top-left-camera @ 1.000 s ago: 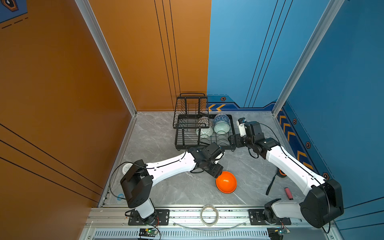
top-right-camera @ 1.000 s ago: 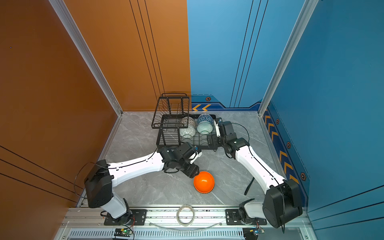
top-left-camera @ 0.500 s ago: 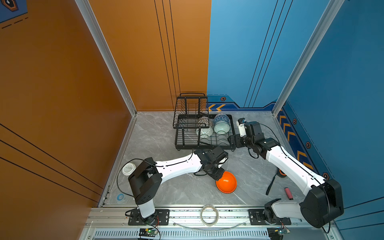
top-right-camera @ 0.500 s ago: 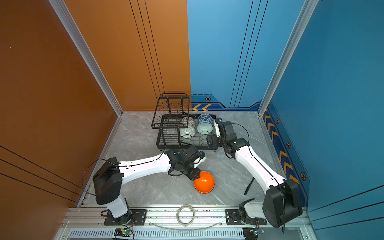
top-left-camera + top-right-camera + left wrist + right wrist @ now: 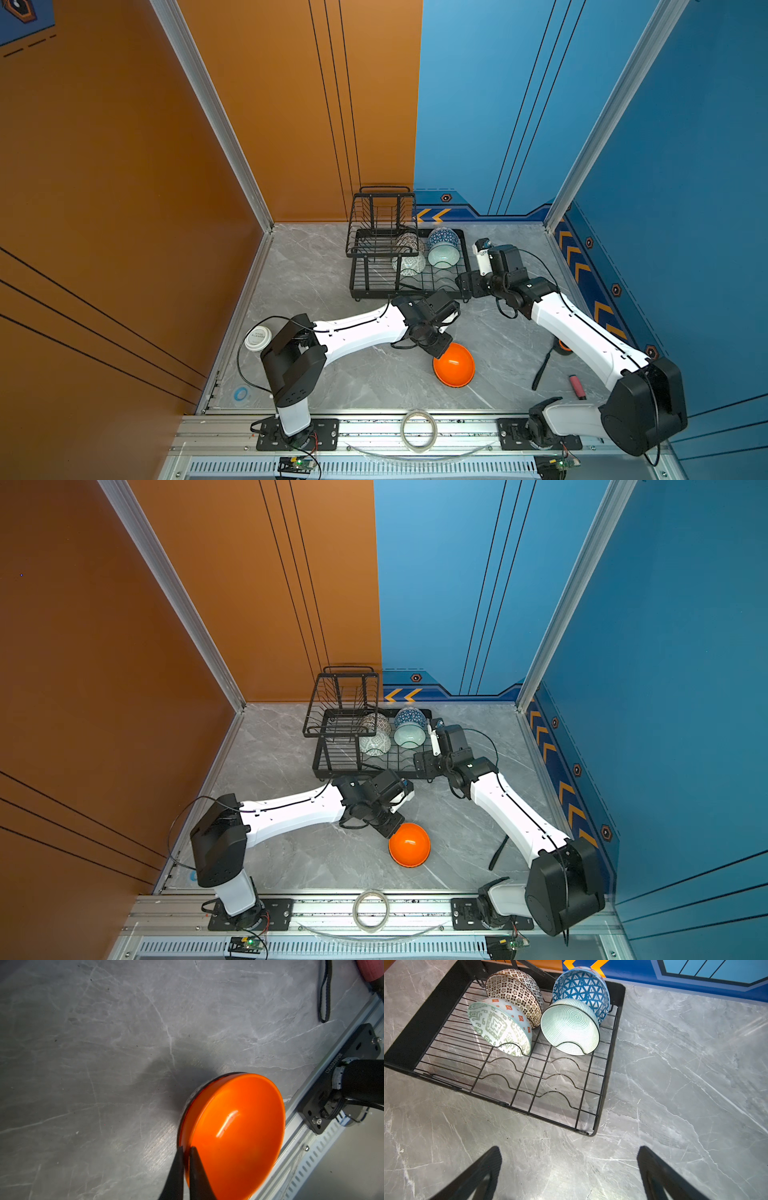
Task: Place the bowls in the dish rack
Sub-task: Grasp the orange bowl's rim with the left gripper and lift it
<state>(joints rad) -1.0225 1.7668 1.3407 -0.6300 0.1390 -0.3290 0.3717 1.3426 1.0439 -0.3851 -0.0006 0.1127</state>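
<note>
One thin pinch: left gripper (image 5: 186, 1148) clamped on orange bowl (image 5: 234, 1130) rim | right gripper (image 5: 569, 1149) spread wide, empty | risk: glossy rim slips or bowl swings on lift

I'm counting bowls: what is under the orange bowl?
A sliver of a white dark-dotted bowl shows beneath the orange bowl, which sits nested in it. The orange bowl covers the rest of it.

In a top view you find the dish rack (image 5: 371, 279) at centre frame, four bowls (image 5: 444, 254) in its lower tray's upper right; the loose bowl (image 5: 454, 366) lies below it, the tape ring (image 5: 418, 430) lower still.
</note>
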